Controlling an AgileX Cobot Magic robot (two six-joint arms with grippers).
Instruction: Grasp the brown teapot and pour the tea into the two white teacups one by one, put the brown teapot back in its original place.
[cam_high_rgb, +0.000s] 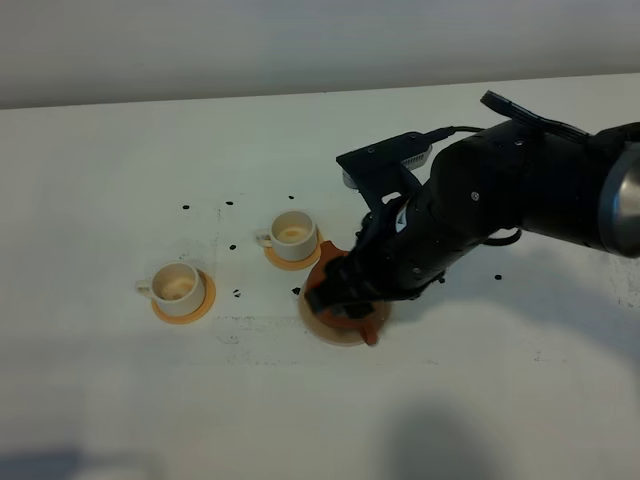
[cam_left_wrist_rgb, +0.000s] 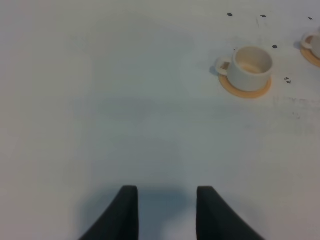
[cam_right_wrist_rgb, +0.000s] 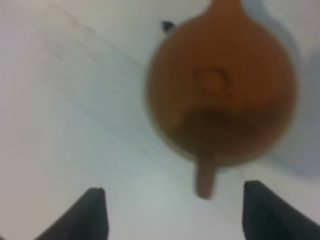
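Right jaws sit closest to the lens, spread wide and released, with nothing between the dark fingers (cam_right_wrist_rgb: 95, 215). Directly ahead of them, clear of both fingers, the squat round reddish-brown clay teapot (cam_right_wrist_rgb: 220, 85) stands upright with its knobbed lid uppermost. A narrow projection from its body points back toward the gap in the jaws. Focus is soft, so it cannot be told whether this is the handle or the spout.

From the high camera, the black right arm (cam_high_rgb: 520, 190) covers most of the teapot, which rests on the flat round pale beige disc (cam_high_rgb: 330, 335) beneath the right jaws.

One small white ceramic cup (cam_high_rgb: 293, 230) stands on a round orange coaster (cam_high_rgb: 285, 263) near the right jaws, just beside the disc. A second white cup (cam_high_rgb: 178, 285) stands on its own orange coaster (cam_high_rgb: 192, 312), well apart from them.

Left jaws hang over the bare white surface (cam_left_wrist_rgb: 100, 100), fingers (cam_left_wrist_rgb: 127, 215) parted by a narrower gap and grasping nothing. The second cup stands well ahead of them.

Small dark specks (cam_high_rgb: 237, 294) dot the surface around the cups.
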